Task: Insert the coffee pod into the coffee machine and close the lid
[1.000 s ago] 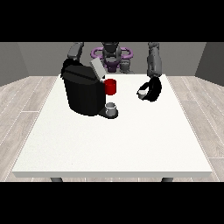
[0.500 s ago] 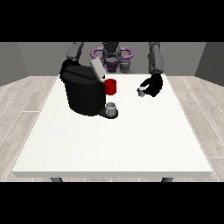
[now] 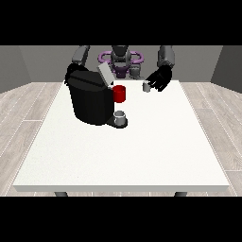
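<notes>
front view | stands across the white table [image 3: 123, 160], raised, facing the robot [image 3: 121, 59] | set back: all four table edges seen | robot small at far edge

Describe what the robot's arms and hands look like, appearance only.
Both arms are grey, with rounded, bulky upper segments at the shoulders. The arm at the view's right ends in a black robot hand with separate fingers and a thumb. The robot hand at the view's left is also black, mostly hidden behind the coffee machine. No cables or markings can be made out.
</notes>
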`<action>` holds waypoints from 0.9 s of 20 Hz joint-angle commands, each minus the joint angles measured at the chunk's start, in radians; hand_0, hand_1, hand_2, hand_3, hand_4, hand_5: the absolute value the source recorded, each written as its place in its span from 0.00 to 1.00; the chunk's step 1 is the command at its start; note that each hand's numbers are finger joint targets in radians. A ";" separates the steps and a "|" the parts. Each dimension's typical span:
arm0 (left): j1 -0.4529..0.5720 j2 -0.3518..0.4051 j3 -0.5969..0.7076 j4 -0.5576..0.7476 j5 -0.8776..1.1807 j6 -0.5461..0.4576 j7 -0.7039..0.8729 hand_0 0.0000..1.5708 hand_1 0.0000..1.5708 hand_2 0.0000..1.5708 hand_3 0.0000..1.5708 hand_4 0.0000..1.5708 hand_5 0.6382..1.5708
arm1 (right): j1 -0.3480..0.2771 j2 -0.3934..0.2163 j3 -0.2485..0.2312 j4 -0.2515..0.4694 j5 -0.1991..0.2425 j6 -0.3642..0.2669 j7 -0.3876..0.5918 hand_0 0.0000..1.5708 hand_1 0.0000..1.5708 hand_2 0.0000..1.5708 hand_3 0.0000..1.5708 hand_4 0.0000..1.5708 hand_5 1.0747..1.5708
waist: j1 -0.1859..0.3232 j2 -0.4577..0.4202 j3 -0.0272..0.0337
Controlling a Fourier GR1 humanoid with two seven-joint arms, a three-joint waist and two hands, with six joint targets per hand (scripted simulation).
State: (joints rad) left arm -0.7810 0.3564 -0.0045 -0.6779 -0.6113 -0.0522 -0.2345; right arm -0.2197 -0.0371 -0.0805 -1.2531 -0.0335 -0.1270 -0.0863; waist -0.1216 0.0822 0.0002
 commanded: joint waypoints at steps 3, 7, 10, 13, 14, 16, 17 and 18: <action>-0.096 0.068 0.060 0.009 0.016 -0.030 -0.026 0.80 0.80 0.85 0.82 0.36 1.00 | -0.028 0.006 0.030 -0.049 0.000 0.023 -0.017 0.00 0.00 0.00 0.00 0.32 1.00 | -0.069 0.061 -0.0004; -0.104 0.046 0.048 -0.019 0.010 -0.091 0.016 0.80 0.80 0.85 0.82 0.35 1.00 | -0.012 0.013 0.018 -0.013 -0.007 0.012 -0.024 0.00 0.00 0.00 0.00 0.32 1.00 | -0.041 0.018 -0.0001; -0.150 0.091 0.069 -0.024 0.005 -0.082 -0.007 0.80 0.80 0.84 0.81 0.34 1.00 | -0.056 -0.022 0.007 -0.038 -0.023 0.041 0.015 0.00 0.00 0.00 0.00 0.32 1.00 | -0.062 0.044 -0.0003; -0.240 0.090 0.093 -0.019 0.014 -0.098 0.076 0.65 0.65 0.77 0.78 0.32 1.00 | -0.076 -0.013 0.014 -0.032 -0.009 0.028 -0.017 0.00 0.00 0.00 0.00 0.33 1.00 | -0.094 0.071 0.0000; -0.270 0.107 0.120 0.011 0.020 -0.089 0.119 0.79 0.79 0.82 0.79 0.33 1.00 | -0.089 0.017 0.056 -0.078 0.018 -0.010 0.074 0.00 0.00 0.00 0.00 0.31 1.00 | -0.130 0.055 -0.0005; -0.244 0.144 0.147 0.034 0.033 -0.078 0.042 0.77 0.77 0.80 0.76 0.32 1.00 | -0.052 0.030 0.085 -0.136 0.029 -0.009 0.062 0.00 0.00 0.00 0.00 0.31 1.00 | -0.162 0.086 -0.0007; -0.276 0.098 0.119 0.003 0.018 -0.083 0.097 0.77 0.77 0.79 0.76 0.31 1.00 | -0.090 0.019 0.046 -0.077 0.023 -0.021 0.017 0.00 0.00 0.00 0.00 0.32 1.00 | -0.120 0.090 -0.0001; -0.314 0.085 0.133 0.017 0.026 -0.076 0.137 0.79 0.79 0.80 0.76 0.30 1.00 | -0.102 0.033 0.079 -0.090 0.037 -0.022 0.074 0.00 0.00 0.00 0.00 0.32 1.00 | -0.151 0.092 -0.0002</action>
State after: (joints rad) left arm -1.0248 0.4502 0.1080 -0.6716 -0.5920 -0.1274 -0.1544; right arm -0.2973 -0.0211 -0.0293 -1.3306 -0.0181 -0.1313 -0.0481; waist -0.2416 0.1560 -0.0001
